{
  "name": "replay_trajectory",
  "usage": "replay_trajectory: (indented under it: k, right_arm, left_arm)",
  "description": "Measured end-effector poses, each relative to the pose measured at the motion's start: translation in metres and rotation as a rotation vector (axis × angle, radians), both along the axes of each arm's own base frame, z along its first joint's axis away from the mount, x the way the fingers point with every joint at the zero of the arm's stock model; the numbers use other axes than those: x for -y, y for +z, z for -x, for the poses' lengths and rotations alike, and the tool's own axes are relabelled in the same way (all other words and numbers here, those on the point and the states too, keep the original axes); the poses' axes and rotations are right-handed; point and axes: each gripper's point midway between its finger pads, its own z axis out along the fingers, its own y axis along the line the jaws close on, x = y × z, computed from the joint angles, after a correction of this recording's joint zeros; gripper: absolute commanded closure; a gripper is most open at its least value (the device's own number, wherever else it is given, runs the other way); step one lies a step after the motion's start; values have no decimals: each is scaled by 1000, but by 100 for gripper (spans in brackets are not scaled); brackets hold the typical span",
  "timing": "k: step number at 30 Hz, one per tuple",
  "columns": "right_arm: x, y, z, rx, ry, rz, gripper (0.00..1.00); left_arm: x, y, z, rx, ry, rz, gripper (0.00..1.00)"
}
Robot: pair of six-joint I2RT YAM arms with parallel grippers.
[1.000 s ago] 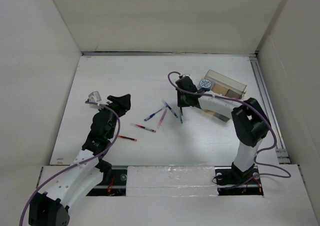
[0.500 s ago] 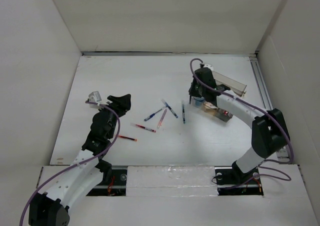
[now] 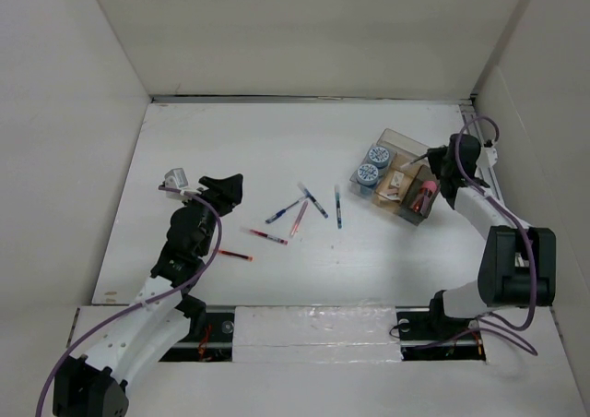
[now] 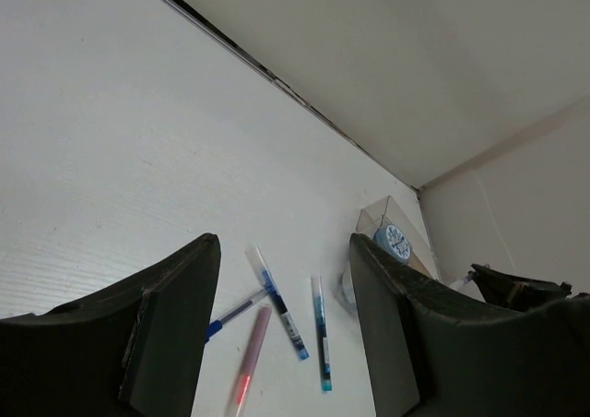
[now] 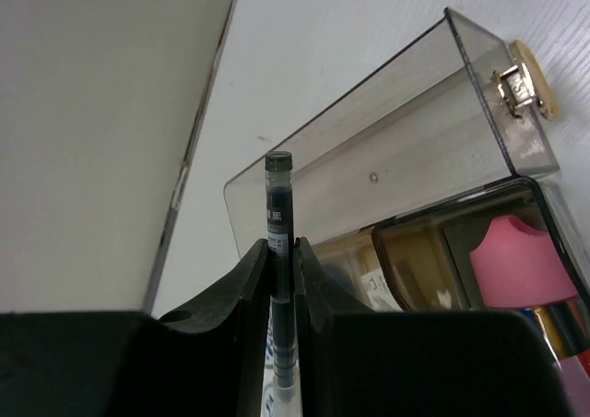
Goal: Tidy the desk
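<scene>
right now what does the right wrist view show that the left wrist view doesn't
Only the right wrist view: the right gripper shut on a dark pen, a pink item in the clear tray, and a metal clip at its far corner. Only the left wrist view: the open left gripper, loose pens on the desk, and a blue-topped round tub. Both: the clear tray and the white desk.

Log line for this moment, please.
right tool: shut on black pen, near clear tray | left tool: open, above desk | loose pens: mid-desk, unsorted
</scene>
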Motion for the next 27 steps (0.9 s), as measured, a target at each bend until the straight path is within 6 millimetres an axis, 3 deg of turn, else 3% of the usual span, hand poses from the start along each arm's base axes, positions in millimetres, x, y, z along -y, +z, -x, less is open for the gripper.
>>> replay_trajectory:
  k: [5, 12, 18, 27]
  right_arm:
    - [20, 8, -5, 60, -127, -5, 100]
    - [50, 42, -29, 113, -290, 76, 100]
    - [68, 24, -44, 29, -387, 170, 100]
    - [56, 12, -80, -104, -408, 324, 100]
  left_arm:
    - [0, 4, 2, 12, -5, 5, 46]
    - [2, 6, 2, 19, -12, 9, 46]
    - [2, 5, 2, 18, -12, 8, 46]
    - [1, 5, 2, 18, -11, 8, 46]
